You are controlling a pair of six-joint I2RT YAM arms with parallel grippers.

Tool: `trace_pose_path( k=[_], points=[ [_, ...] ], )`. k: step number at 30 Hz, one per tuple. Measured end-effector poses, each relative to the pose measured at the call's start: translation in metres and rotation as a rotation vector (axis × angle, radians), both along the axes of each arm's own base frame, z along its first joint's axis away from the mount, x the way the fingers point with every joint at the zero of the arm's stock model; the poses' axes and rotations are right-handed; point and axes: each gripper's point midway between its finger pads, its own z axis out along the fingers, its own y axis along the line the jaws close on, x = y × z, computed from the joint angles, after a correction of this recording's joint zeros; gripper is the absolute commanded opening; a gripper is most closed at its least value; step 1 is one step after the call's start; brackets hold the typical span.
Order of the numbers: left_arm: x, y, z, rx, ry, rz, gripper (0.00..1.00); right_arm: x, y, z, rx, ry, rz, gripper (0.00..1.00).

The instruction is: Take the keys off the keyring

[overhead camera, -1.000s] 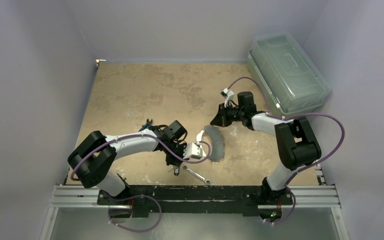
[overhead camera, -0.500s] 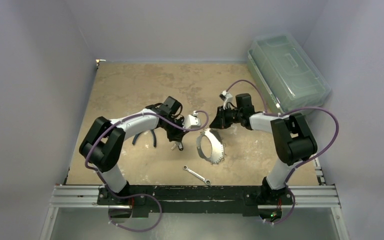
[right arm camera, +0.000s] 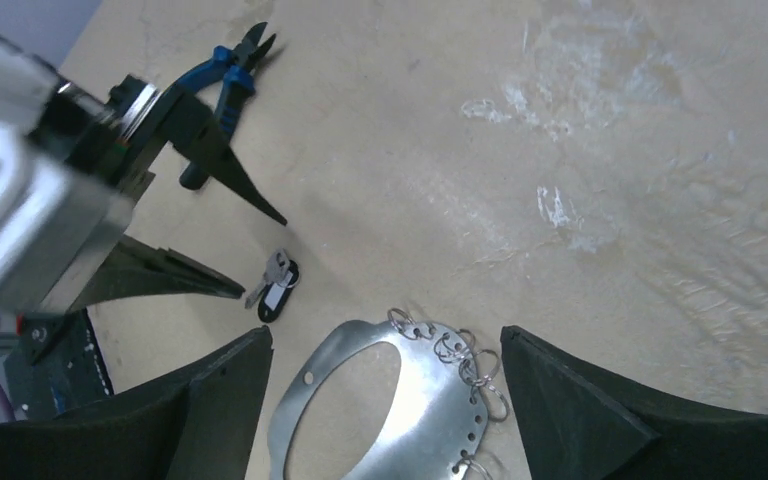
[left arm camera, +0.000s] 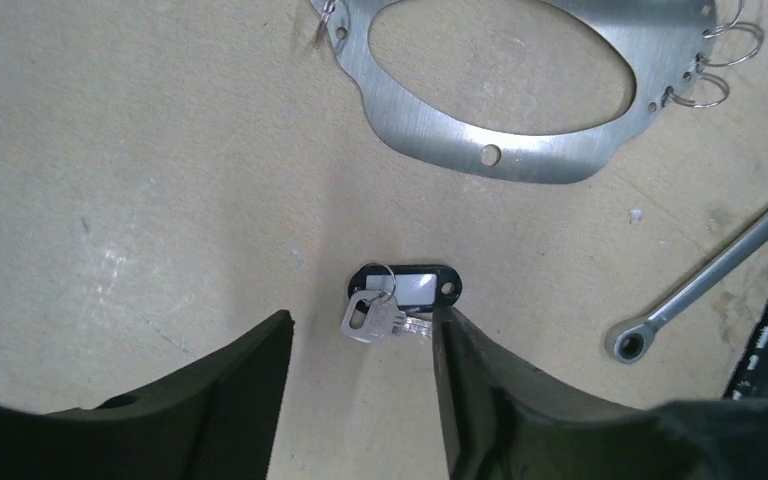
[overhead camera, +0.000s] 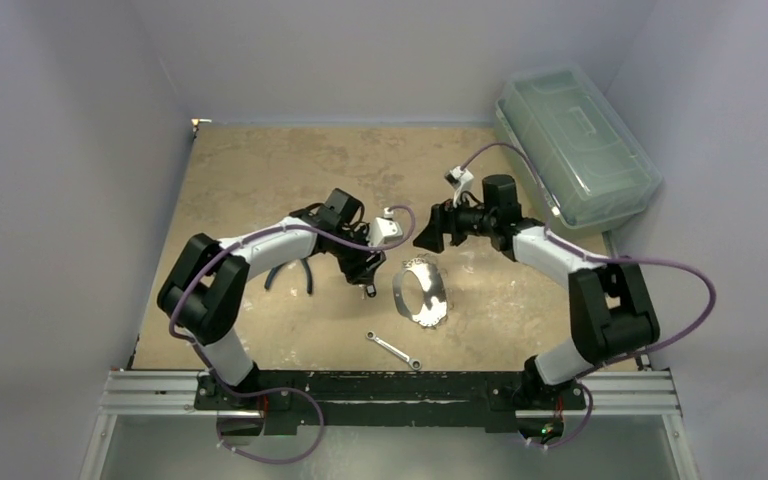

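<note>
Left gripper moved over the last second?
Yes. The left gripper has moved away from the wrench it was beside, toward the far edge of the table, and is now open above the keys.

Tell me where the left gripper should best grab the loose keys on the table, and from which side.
Probably at the end where the keys join their black tag: the bulkiest spot. Everything lies flat on the table, so come straight down from above. The left gripper hangs open over it, one finger on each side.
</note>
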Motion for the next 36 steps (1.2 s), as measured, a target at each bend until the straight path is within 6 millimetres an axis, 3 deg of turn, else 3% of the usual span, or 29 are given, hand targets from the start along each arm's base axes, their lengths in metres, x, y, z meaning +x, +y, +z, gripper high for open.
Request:
trace_pose_path(
  k=[4, 10, 15, 18, 20, 23, 26, 32, 36],
  points=[
    [0.005, 0.011, 0.016, -0.031, 0.023, 0.075, 0.92, -0.004, -0.007, 0.039, -0.002, -0.115, -0.003, 0.95],
    [0.051, 0.060, 0.075, -0.117, -0.054, 0.300, 0.99, -0.011, -0.041, 0.108, -0.014, -0.355, -0.081, 0.99],
    [0.078, 0.107, 0.121, -0.187, -0.137, 0.471, 0.99, -0.011, -0.084, 0.131, -0.071, -0.450, -0.197, 0.99],
    [0.090, 0.138, 0.137, -0.212, -0.174, 0.592, 0.99, -0.010, -0.108, 0.123, -0.111, -0.443, -0.272, 0.99],
    [0.102, 0.172, 0.145, -0.211, -0.211, 0.710, 0.99, -0.012, -0.121, 0.113, -0.135, -0.417, -0.316, 0.99],
    [0.110, 0.192, 0.147, -0.195, -0.245, 0.803, 0.99, -0.010, -0.127, 0.102, -0.158, -0.384, -0.346, 0.99],
    [0.110, 0.198, 0.133, -0.173, -0.247, 0.853, 0.99, -0.004, -0.131, 0.088, -0.181, -0.341, -0.365, 0.99],
    [0.089, 0.207, 0.083, -0.093, -0.162, 0.910, 0.99, -0.001, -0.138, 0.047, -0.235, -0.203, -0.381, 0.99],
    [0.078, 0.209, 0.064, -0.065, -0.129, 0.919, 0.99, -0.001, -0.139, 0.040, -0.247, -0.177, -0.385, 0.99]
  ],
)
